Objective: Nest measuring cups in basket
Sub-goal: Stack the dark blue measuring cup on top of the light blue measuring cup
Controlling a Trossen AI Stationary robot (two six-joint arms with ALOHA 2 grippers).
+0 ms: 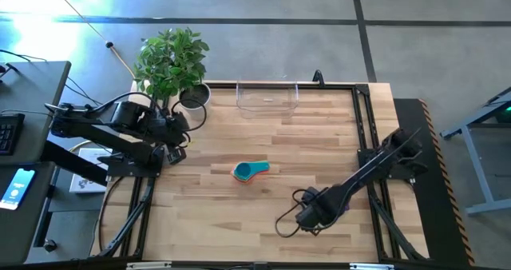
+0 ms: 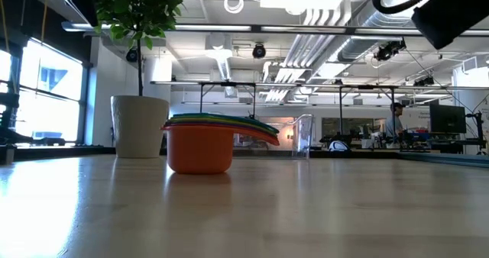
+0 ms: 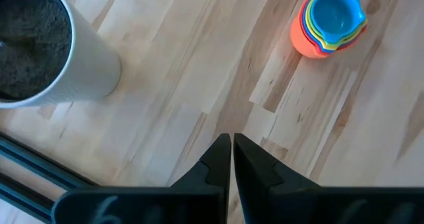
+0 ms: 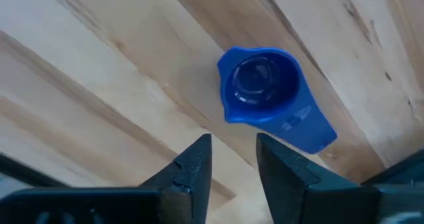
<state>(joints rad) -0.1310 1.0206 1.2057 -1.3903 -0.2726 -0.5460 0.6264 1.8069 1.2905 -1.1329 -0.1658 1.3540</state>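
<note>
A nested stack of measuring cups (image 1: 249, 170) stands on its orange bottom cup mid-table, a light blue cup innermost (image 3: 331, 15); the low view shows it too (image 2: 200, 145). A single blue cup (image 4: 262, 88) sits upright on the wood, its handle flat. My right gripper (image 4: 234, 159) hangs just above it, pointing down, open, its fingertips short of the cup; the arm reaches in from the near right (image 1: 311, 214). The clear basket (image 1: 267, 98) stands at the far edge. My left gripper (image 3: 232, 144) is shut and holds nothing, raised at the left beside the plant pot.
A white plant pot (image 1: 194, 96) with a leafy plant stands at the far left, close to my left arm (image 1: 152, 130). Black frame rails run along the table's left and right sides (image 1: 363, 134). Bare wood lies between the stack and the basket.
</note>
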